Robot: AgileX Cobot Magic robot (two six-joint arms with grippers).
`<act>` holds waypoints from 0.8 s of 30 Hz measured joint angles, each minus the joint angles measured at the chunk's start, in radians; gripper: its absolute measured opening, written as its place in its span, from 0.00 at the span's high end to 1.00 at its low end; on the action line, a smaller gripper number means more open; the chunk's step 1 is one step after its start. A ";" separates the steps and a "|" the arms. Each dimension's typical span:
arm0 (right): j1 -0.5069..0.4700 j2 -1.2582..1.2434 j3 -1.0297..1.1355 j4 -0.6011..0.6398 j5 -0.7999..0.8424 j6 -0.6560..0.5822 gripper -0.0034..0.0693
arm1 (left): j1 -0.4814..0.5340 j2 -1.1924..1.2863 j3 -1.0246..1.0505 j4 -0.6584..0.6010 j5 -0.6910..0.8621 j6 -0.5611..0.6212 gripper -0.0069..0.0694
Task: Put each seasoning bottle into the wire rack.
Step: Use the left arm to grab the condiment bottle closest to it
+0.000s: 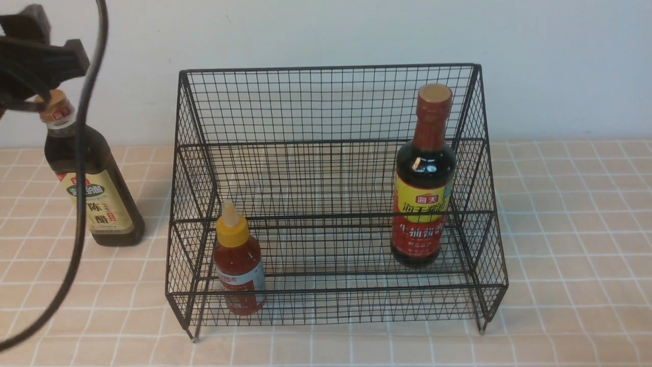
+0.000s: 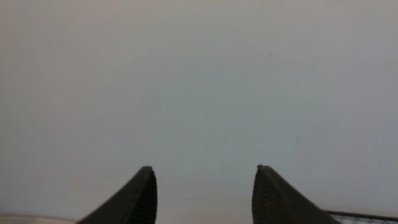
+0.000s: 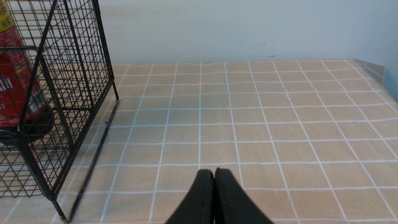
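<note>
The black wire rack [image 1: 326, 67] stands mid-table. Inside it, the small red sauce bottle [image 1: 238, 260] with its yellow nozzle cap sits at the front left. The dark soy bottle [image 1: 425, 178] stands upright at the right. The tall vinegar bottle [image 1: 97, 193] is on the table outside the rack, to its left. My left gripper [image 1: 46, 66] hovers at that bottle's gold cap. In the left wrist view this gripper [image 2: 205, 168] is open with only wall between its fingers. My right gripper [image 3: 214, 171] is shut and empty, low over the table right of the rack [image 3: 77, 62].
A black cable [image 1: 81, 178] from the left arm hangs in front of the vinegar bottle. The checked beige tablecloth [image 3: 248, 118] stretches right of the rack to the table's far right edge. A white wall runs close behind the rack.
</note>
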 joint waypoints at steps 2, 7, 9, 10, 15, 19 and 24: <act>0.000 0.000 0.000 0.000 0.000 0.000 0.97 | 0.079 0.008 -0.018 -0.098 0.165 0.083 0.53; 0.000 0.000 0.000 0.000 0.000 0.000 0.97 | 0.252 0.010 -0.023 -0.237 0.336 0.243 0.68; 0.000 0.000 0.000 0.000 0.000 0.000 0.97 | 0.311 0.010 -0.025 -0.274 0.348 0.273 0.71; 0.000 0.000 0.000 0.000 0.000 0.000 0.97 | 0.353 0.012 -0.026 -0.300 0.359 0.289 0.71; 0.000 0.000 0.000 0.000 0.000 0.000 0.97 | 0.453 0.058 -0.026 -0.326 0.505 0.351 0.67; 0.000 0.000 0.000 0.000 0.000 0.000 0.97 | 0.467 0.153 -0.026 -0.326 0.660 0.445 0.52; 0.000 0.000 0.000 0.000 0.000 0.000 0.97 | 0.470 0.263 -0.063 -0.322 0.672 0.522 0.30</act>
